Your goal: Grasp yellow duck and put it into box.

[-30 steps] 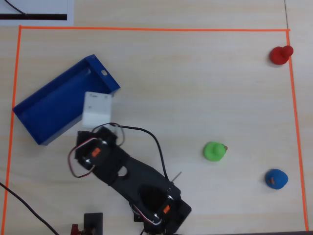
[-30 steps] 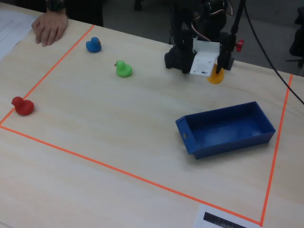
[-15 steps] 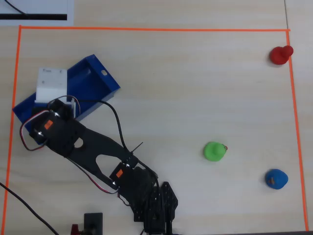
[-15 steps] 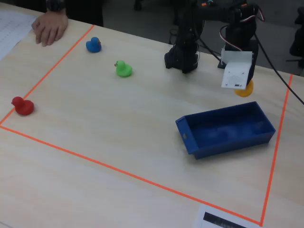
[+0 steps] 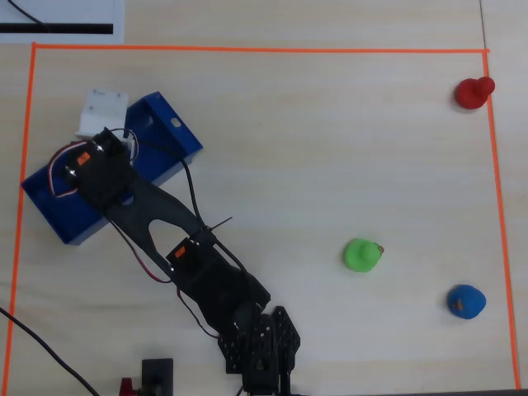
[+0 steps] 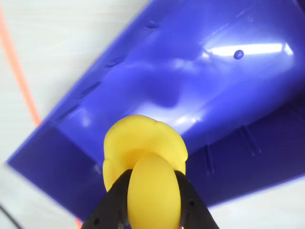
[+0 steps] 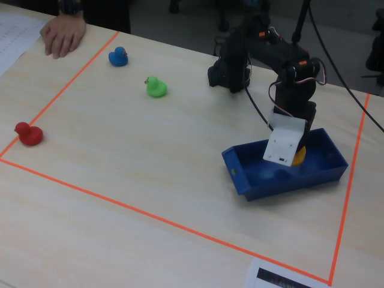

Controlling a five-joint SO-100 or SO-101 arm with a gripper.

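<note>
My gripper is shut on the yellow duck and holds it just above the inside of the blue box. In the fixed view the duck shows as a yellow patch behind the white wrist part, inside the outline of the box. In the overhead view the arm covers the duck, and the box lies at the left of the marked area under the wrist.
A green duck, a blue duck and a red duck stand on the table to the right in the overhead view. Orange tape frames the work area. A person's hand rests at the far left corner.
</note>
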